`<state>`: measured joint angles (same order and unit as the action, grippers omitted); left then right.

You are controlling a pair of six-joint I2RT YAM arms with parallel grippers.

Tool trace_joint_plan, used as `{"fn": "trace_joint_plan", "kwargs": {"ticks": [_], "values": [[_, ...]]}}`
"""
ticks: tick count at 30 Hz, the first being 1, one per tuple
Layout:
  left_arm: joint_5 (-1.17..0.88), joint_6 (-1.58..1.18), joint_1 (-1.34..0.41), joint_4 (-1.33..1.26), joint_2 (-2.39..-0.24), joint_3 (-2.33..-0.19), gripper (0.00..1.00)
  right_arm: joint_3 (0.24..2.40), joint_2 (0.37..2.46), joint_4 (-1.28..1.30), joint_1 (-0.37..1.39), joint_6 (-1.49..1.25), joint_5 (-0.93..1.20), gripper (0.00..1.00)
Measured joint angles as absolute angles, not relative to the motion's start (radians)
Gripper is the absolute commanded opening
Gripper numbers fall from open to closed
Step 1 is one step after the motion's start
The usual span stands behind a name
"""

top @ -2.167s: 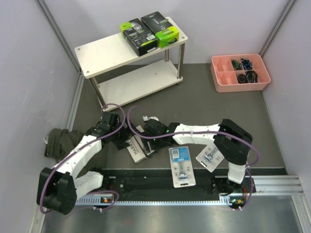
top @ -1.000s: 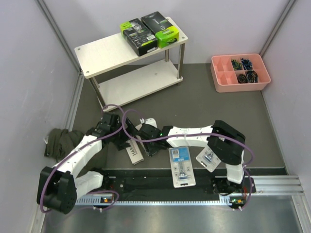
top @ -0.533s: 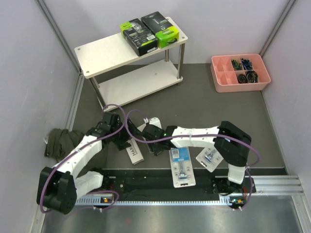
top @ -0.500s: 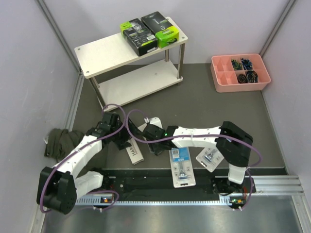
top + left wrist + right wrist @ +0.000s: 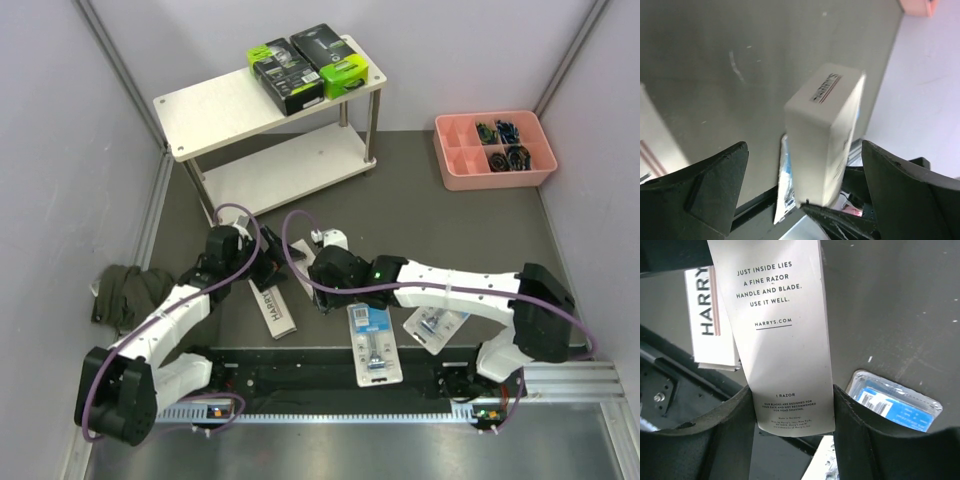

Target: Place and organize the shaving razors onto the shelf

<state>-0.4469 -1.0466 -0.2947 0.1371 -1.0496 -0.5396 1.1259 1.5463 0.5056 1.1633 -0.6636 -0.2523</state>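
Here, my right tool [image 5: 792, 407] is pinching one white Harry's box [image 5: 785, 340] by one end.
My left tool [image 5: 804, 150] is hanging spread wide, with that box standing between its fingers, touching neither. The second Harry's box [image 5: 272, 308] is lying flat on the counter [image 5: 450, 230] near two blister packs [image 5: 372, 343], while both black-and-green packs [image 5: 285, 75] are sitting side by side on the top board of the shelf [image 5: 215, 110].

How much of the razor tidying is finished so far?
Two black-and-green razor packs sit on top of the shelf. The right gripper holds one white Harry's box. A second Harry's box and two blister packs lie on the table, yet to be placed.
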Motion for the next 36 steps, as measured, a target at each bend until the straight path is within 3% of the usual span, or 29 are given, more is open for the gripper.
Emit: {"fn": "trace_joint_plan", "kwargs": {"ticks": [7, 11, 16, 26, 28, 36], "values": [[-0.52, -1.073, -0.295, -0.044, -1.028, -0.484, 0.9, 1.118, 1.512, 0.484, 1.163, -0.658, -0.168, 0.31], [-0.558, -1.075, -0.298, -0.108, -1.023, -0.479, 0.72, 1.112, 1.502, 0.468, 1.163, -0.66, -0.147, 0.31], [-0.561, -1.074, -0.298, -0.129, -1.016, -0.468, 0.63, 1.114, 1.499, 0.468, 1.163, -0.665, -0.152, 0.31], [-0.588, -1.076, -0.316, -0.14, -0.981, -0.454, 0.57, 1.169, 1.5, 0.495, 1.163, -0.668, -0.169, 0.31], [-0.596, -1.075, -0.323, -0.143, -0.979, -0.454, 0.49, 1.18, 1.502, 0.498, 1.163, -0.67, -0.172, 0.31], [-0.604, -1.081, -0.33, -0.165, -0.978, -0.452, 0.36, 1.213, 1.512, 0.517, 1.163, -0.677, -0.176, 0.37]]}}
